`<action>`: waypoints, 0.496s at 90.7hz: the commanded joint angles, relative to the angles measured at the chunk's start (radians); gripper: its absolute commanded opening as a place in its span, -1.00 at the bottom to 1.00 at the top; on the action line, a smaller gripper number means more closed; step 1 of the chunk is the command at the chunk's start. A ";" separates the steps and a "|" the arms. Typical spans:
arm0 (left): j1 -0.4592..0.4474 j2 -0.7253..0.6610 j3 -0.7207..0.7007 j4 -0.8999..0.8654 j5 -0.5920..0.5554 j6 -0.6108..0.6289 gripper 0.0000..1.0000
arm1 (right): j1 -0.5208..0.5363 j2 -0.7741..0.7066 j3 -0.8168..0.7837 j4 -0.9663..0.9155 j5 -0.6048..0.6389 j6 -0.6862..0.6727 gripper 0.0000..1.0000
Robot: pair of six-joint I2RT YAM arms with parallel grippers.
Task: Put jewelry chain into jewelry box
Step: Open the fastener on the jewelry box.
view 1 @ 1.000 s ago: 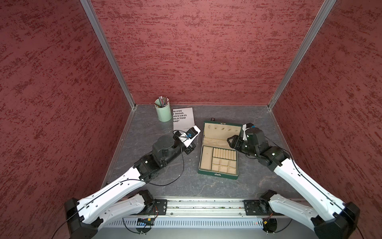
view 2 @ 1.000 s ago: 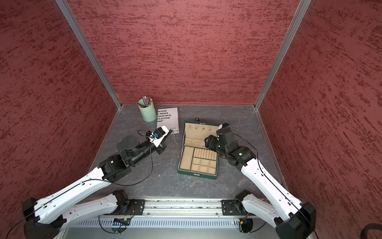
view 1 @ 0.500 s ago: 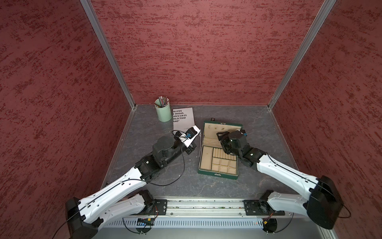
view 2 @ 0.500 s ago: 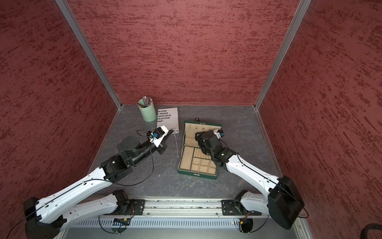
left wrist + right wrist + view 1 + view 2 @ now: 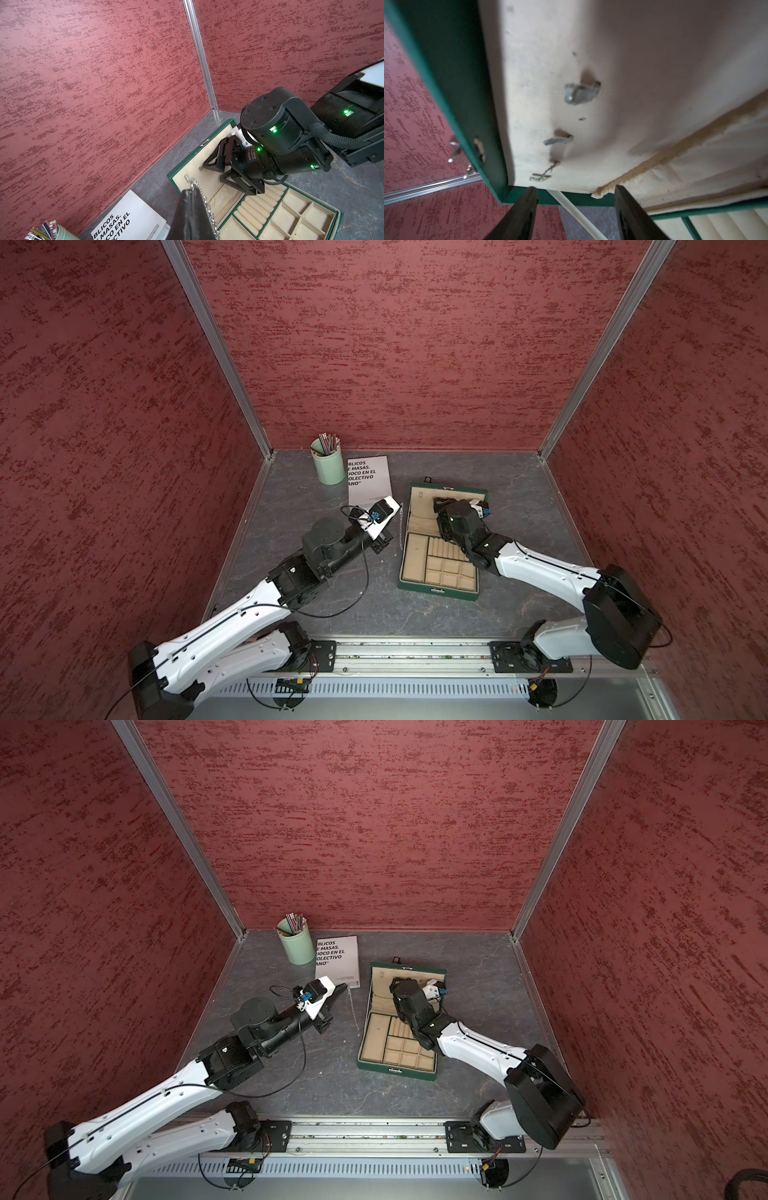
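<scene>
The jewelry box [image 5: 436, 596] is a dark green case with beige lining. It lies open mid-table, its lid [image 5: 409, 972] raised at the far end. My left gripper [image 5: 190, 190] is shut on the jewelry chain [image 5: 204, 201]. It hovers just left of the box [image 5: 395, 1071], and the silvery jewelry chain [image 5: 353, 1006] hangs from its tip [image 5: 343, 988] towards the table. My right gripper [image 5: 575, 188] is open, with its fingertips close against the lid's beige inner face [image 5: 591, 62], beside the lid's green edge [image 5: 467, 104]. In both top views the right gripper [image 5: 442, 504] sits over the box's far half.
A pale green pencil cup [image 5: 328, 466] and a white booklet [image 5: 370, 481] with black lettering lie at the back left, close behind the left gripper. Red walls enclose the table on three sides. A metal rail runs along the front edge.
My right arm has swung left, from beside the box's right edge to over its far half, against the lid. The left gripper with the chain has barely moved.
</scene>
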 commanded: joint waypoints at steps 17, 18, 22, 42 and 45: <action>0.001 -0.020 -0.010 0.031 0.031 -0.031 -1.00 | 0.005 0.042 0.082 -0.001 0.059 0.016 0.24; 0.001 -0.020 -0.010 0.031 0.031 -0.032 -1.00 | 0.005 0.042 0.083 -0.001 0.059 0.016 0.24; 0.001 -0.019 -0.009 0.029 0.032 -0.031 -1.00 | 0.004 0.068 0.091 -0.005 0.060 0.016 0.23; -0.002 -0.021 -0.011 0.028 0.033 -0.030 -1.00 | -0.002 0.096 0.100 -0.012 0.056 0.020 0.14; -0.001 -0.020 -0.011 0.028 0.034 -0.030 -1.00 | -0.004 0.099 0.094 -0.012 0.054 0.023 0.12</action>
